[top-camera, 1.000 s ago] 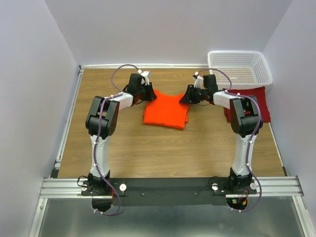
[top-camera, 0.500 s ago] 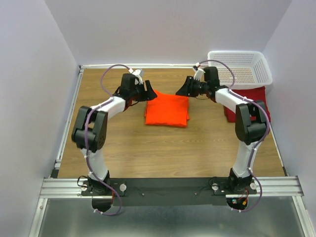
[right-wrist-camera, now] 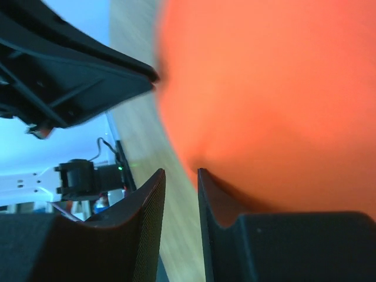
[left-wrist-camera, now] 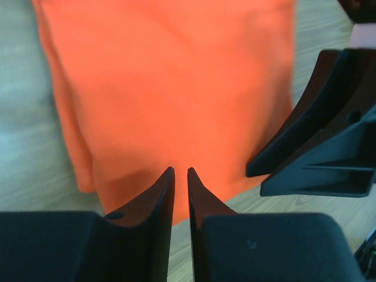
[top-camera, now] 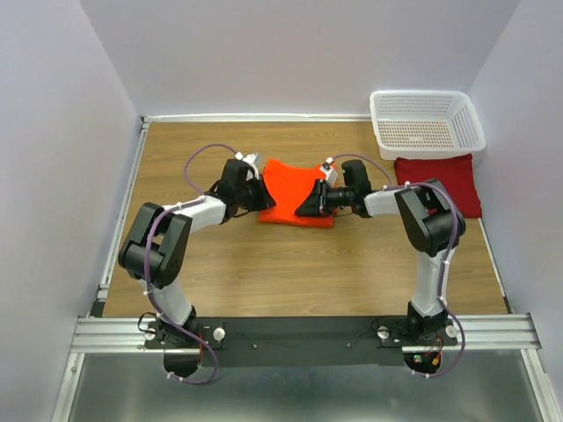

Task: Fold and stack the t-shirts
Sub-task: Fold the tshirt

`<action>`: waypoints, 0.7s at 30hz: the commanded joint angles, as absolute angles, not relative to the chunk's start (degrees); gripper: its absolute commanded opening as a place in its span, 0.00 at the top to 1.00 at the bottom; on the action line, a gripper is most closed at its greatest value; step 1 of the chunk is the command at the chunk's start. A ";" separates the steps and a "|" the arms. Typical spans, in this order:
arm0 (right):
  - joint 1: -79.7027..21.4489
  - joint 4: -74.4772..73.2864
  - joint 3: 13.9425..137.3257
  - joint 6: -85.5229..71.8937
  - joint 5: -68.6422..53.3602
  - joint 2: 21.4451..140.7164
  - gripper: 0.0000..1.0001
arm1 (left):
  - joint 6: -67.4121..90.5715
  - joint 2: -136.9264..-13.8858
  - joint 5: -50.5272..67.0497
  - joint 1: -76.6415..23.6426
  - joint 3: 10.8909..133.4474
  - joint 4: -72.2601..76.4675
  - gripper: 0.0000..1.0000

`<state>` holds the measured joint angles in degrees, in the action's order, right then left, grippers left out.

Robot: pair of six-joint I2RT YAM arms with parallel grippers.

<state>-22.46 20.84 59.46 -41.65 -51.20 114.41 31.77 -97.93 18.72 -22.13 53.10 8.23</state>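
Your left tool (top-camera: 264,195) and right tool (top-camera: 305,208) are each pinched nearly closed on the orange t-shirt (top-camera: 290,180) at mid-frame on the desk (top-camera: 264,264); the maroon t-shirt (top-camera: 440,180) lies folded at right.

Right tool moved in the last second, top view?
Yes. The right tool has come toward the near table edge and leftward, farther from the white basket, onto the orange t-shirt.
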 commanded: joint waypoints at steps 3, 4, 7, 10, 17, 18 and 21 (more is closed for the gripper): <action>-21.62 24.45 56.60 -43.42 -50.89 121.90 0.66 | 35.59 -101.86 14.50 -21.53 50.71 6.07 0.86; -21.53 23.30 56.08 -42.90 -48.89 122.60 0.67 | 35.94 -102.39 14.85 -21.53 50.28 5.46 0.87; -20.83 22.15 53.36 -41.31 -45.53 122.35 0.69 | 36.83 -101.43 14.16 -21.62 48.26 5.10 0.88; -20.04 21.45 51.69 -40.43 -44.48 121.21 0.69 | 36.56 -99.76 12.57 -21.53 46.41 4.22 0.89; -18.37 15.65 50.10 -36.39 -44.12 113.22 0.69 | 37.44 -96.25 12.48 -21.53 41.75 4.57 0.91; -18.37 15.21 49.49 -36.13 -43.95 110.33 0.69 | 37.44 -95.28 12.22 -21.53 40.79 4.66 0.91; -18.37 15.03 48.52 -36.47 -44.21 107.67 0.69 | 37.44 -92.29 11.69 -21.45 39.38 4.57 0.90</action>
<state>-18.70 19.11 49.91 -39.11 -47.37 111.48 37.80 -95.11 15.53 -21.78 42.00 8.45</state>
